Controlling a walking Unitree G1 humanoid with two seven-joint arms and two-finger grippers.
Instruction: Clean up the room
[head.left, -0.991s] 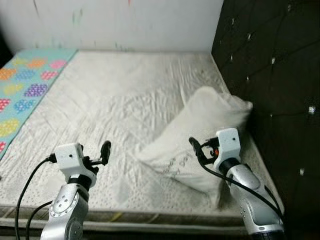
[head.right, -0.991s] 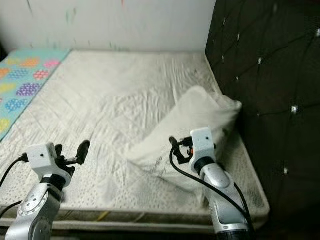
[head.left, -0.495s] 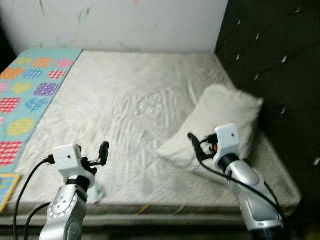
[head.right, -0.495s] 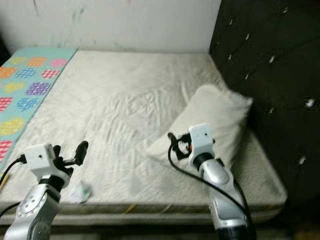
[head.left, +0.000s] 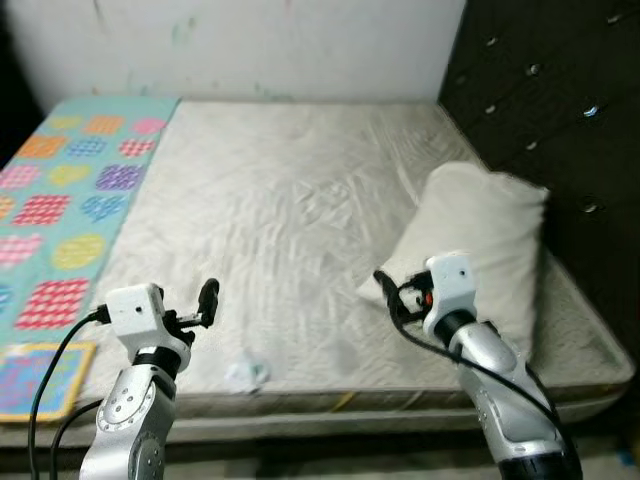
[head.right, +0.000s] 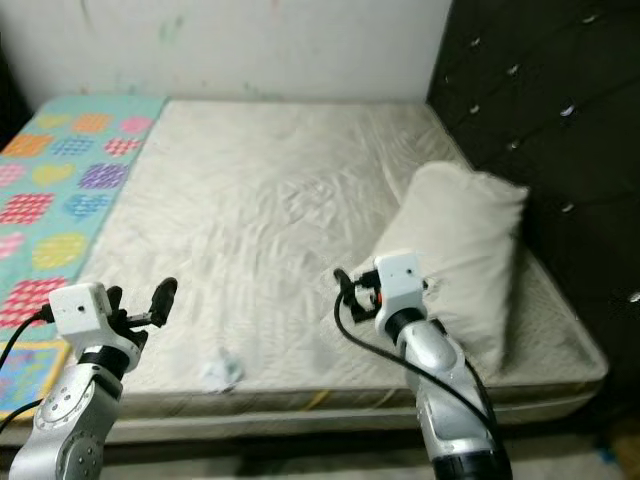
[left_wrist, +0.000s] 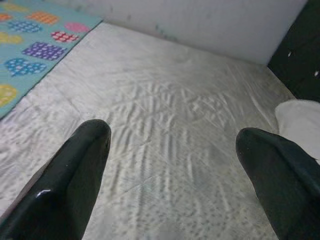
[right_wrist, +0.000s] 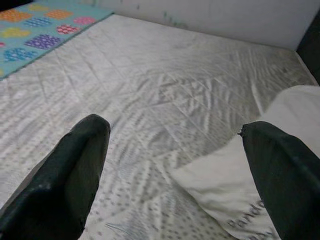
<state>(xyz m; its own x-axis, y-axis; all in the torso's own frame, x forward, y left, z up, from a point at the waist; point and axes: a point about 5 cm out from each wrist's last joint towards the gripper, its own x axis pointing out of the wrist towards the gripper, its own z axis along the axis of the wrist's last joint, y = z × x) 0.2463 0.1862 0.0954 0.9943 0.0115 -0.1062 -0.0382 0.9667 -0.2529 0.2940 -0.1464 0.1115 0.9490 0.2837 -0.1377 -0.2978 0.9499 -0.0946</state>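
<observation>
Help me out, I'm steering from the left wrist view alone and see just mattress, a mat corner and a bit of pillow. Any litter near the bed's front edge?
Observer: Yes, a small crumpled wad lies on the mattress by the front edge.
Operator: Which gripper is closer to it?
Observer: The left gripper, its jaws open, hangs just beside and above it.
Operator: And the right one?
Observer: The right gripper, jaws open, hovers at the pillow leaning by the dark headboard.
</observation>
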